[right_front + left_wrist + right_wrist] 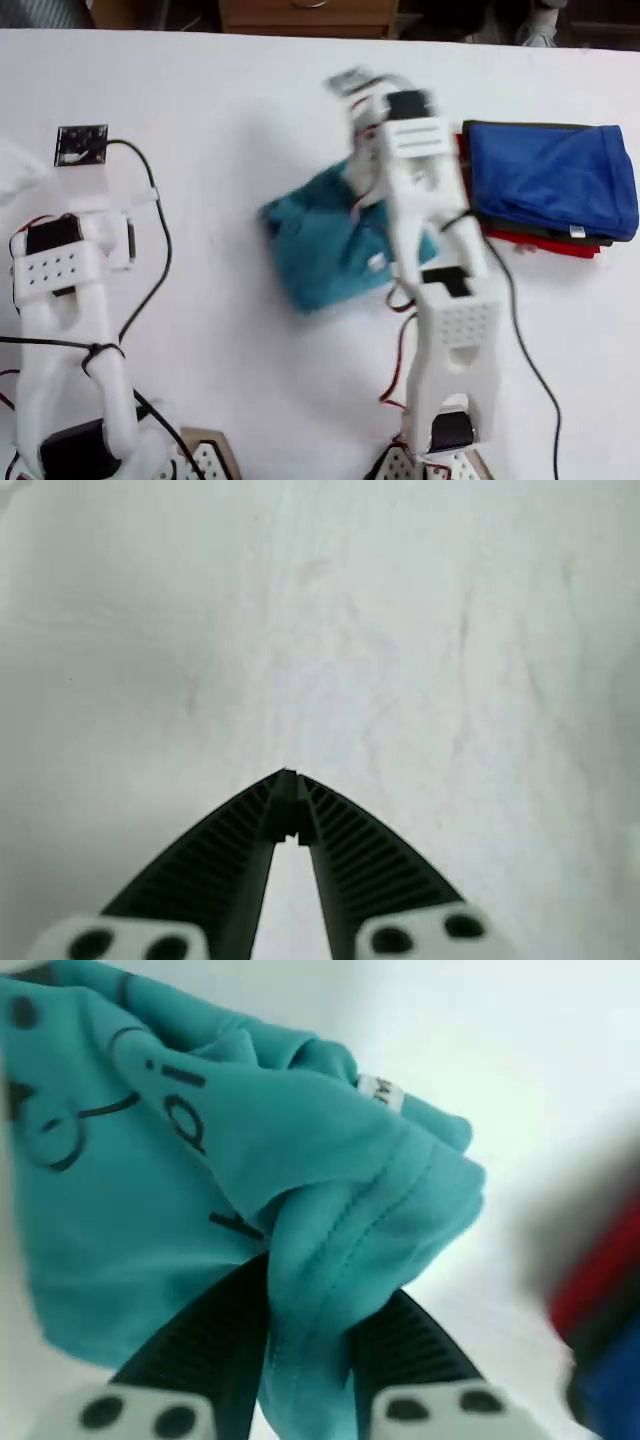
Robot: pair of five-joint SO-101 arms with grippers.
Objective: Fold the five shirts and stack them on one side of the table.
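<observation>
My right claw gripped a bunched fold of the crumpled teal printed cotton shirt, just beside the blue-topped folded stack.

White table, wooden cabinet beyond its far edge
</observation>
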